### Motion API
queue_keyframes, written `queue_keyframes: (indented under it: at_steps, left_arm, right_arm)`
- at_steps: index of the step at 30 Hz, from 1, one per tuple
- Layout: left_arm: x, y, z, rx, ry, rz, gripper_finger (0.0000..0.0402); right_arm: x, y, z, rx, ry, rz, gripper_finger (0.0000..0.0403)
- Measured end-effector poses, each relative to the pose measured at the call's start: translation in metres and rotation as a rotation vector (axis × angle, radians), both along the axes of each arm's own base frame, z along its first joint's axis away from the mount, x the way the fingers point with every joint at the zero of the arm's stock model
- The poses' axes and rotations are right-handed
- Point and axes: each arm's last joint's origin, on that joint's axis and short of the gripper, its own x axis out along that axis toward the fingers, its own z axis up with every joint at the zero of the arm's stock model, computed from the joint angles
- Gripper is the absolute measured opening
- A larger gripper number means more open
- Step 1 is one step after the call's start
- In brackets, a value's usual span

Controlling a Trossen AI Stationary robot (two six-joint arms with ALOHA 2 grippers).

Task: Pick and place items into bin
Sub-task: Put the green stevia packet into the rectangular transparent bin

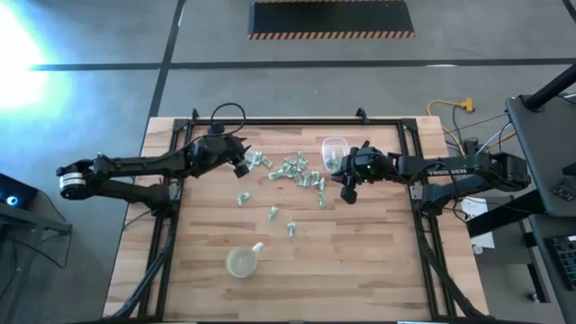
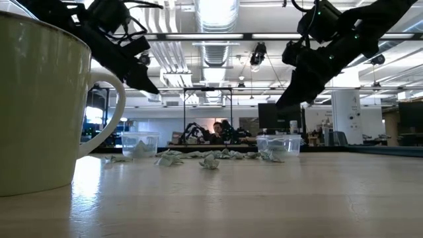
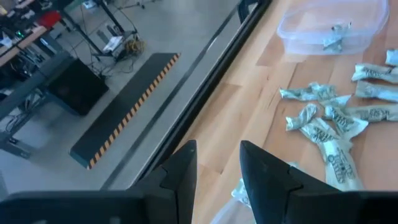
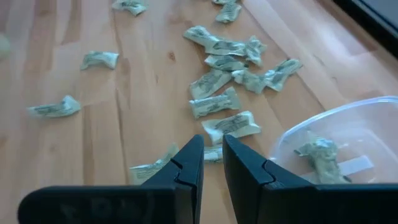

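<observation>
Items (image 1: 297, 169): most still lie scattered mid-counter (image 1: 360, 261) between two clear bins; only one or two sit in each bin (image 4: 348, 143), so much remains. Left gripper (image 3: 217, 171) hangs empty, fingers apart; right gripper (image 4: 212, 163) hovers nearly closed, holding one piece.

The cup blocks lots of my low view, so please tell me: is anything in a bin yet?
Observer: Yes. The right wrist view shows one piece lying inside the bin beside the right tool.
Operator: Where are the others?
Observer: From above, most pieces lie bunched on the table between the two tools, and a few lie apart, nearer the cup.
Operator: Is the left tool holding one?
Observer: No. In the left wrist view the left tool is open, with nothing between its fingers.
</observation>
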Motion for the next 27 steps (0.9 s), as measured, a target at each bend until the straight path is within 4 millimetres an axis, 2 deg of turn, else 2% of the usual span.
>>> queue_keyframes:
  at_steps: [7, 16, 21, 27]
  left_arm:
    - [0.001, 0.000, 0.007, 0.002, -0.032, -0.003, 0.0107]
    - [0.002, -0.004, 0.004, -0.004, -0.021, -0.021, 0.0107]
    - [0.001, -0.005, 0.000, -0.009, -0.009, -0.021, 0.0107]
    - [0.000, -0.005, -0.002, -0.023, -0.013, -0.014, 0.0107]
  right_arm:
    - [0.004, -0.001, -0.011, -0.004, 0.055, 0.037, 0.0052]
    - [0.025, 0.012, -0.046, 0.092, 0.118, 0.130, 0.0054]
    - [0.038, 0.020, -0.058, 0.075, 0.088, 0.166, 0.0082]
    - [0.039, 0.020, -0.068, 0.099, 0.127, 0.109, 0.0128]
